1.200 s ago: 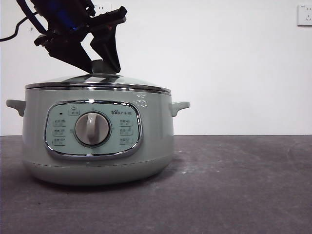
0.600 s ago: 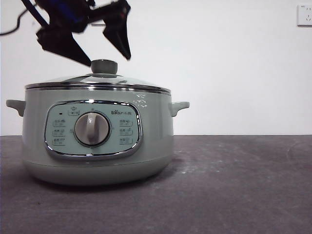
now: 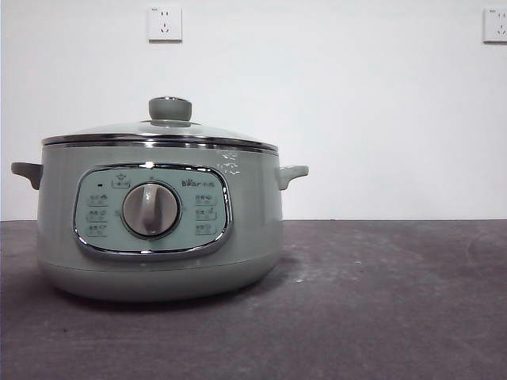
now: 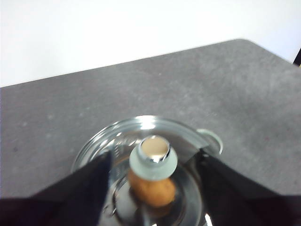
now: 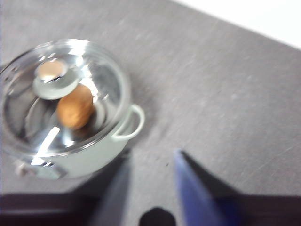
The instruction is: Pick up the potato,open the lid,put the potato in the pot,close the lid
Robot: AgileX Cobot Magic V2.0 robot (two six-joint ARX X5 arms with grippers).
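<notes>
The sage-green pot (image 3: 253,229) stands on the left of the table with the glass lid (image 3: 119,131) shut on it and its green knob (image 3: 169,108) free. The potato (image 4: 153,190) lies inside the pot, seen through the glass; it also shows in the right wrist view (image 5: 75,106). My left gripper (image 4: 155,160) is open and empty, high above the lid knob (image 4: 153,157) and back from it. My right gripper (image 5: 153,157) is open and empty, high above the table beside the pot (image 5: 89,157). Neither gripper shows in the front view.
The dark grey table (image 3: 380,301) runs bare to the right of the pot. A white wall stands behind with two sockets (image 3: 165,24) (image 3: 495,24). The pot's side handle (image 5: 131,122) sticks out toward the open table.
The gripper that was around the lid knob opened, rose and left the front view. The lid stays shut on the pot.
</notes>
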